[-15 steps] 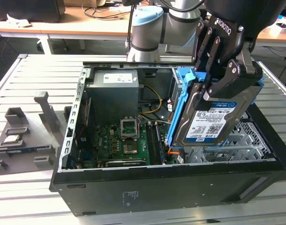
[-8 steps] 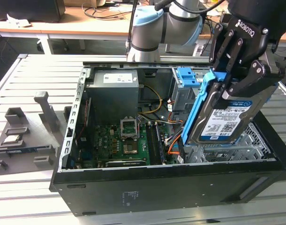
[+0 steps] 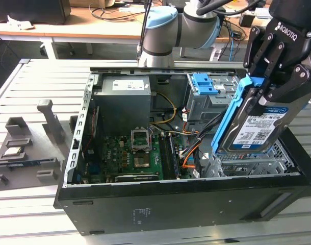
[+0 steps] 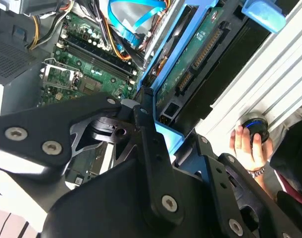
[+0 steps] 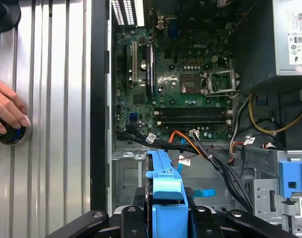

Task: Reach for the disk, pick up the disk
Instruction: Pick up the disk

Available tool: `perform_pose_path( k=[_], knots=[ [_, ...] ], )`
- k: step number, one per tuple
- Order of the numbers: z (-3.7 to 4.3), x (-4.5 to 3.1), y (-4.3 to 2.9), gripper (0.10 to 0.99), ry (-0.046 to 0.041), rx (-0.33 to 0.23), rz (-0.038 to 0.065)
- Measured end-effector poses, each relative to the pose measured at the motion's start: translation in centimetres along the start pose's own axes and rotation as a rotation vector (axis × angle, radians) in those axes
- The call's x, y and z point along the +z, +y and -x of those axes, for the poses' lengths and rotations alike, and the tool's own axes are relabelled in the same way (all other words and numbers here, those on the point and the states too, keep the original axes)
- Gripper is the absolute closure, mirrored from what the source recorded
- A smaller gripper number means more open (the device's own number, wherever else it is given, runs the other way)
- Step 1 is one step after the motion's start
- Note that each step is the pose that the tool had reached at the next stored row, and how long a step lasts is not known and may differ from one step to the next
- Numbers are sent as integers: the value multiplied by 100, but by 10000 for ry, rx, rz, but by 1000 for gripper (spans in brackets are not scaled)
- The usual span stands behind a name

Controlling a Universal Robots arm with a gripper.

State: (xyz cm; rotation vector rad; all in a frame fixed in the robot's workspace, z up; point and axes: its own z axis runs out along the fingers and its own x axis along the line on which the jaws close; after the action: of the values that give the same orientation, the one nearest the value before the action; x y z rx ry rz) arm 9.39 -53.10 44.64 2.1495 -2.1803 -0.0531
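One disk [image 3: 257, 125] clamped in gripper [image 3: 270, 84], tilted near upright, long axis steep.

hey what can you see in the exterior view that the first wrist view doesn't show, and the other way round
Exterior view: the disk's white-and-blue label, the claw clamped on its top, and grey fixtures on the slatted table.
First wrist view: a person's hand on a round knob.
Both: the motherboard, the power supply, the blue cage latch.
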Motion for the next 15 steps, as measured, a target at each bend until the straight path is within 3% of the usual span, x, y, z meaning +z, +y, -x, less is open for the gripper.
perform_pose_path(
  k=[8, 15],
  knots=[
    [2, 2, -104, 718, 1, -1, 25],
    [2, 1, -127, 718, 0, -1, 27]
  ],
)
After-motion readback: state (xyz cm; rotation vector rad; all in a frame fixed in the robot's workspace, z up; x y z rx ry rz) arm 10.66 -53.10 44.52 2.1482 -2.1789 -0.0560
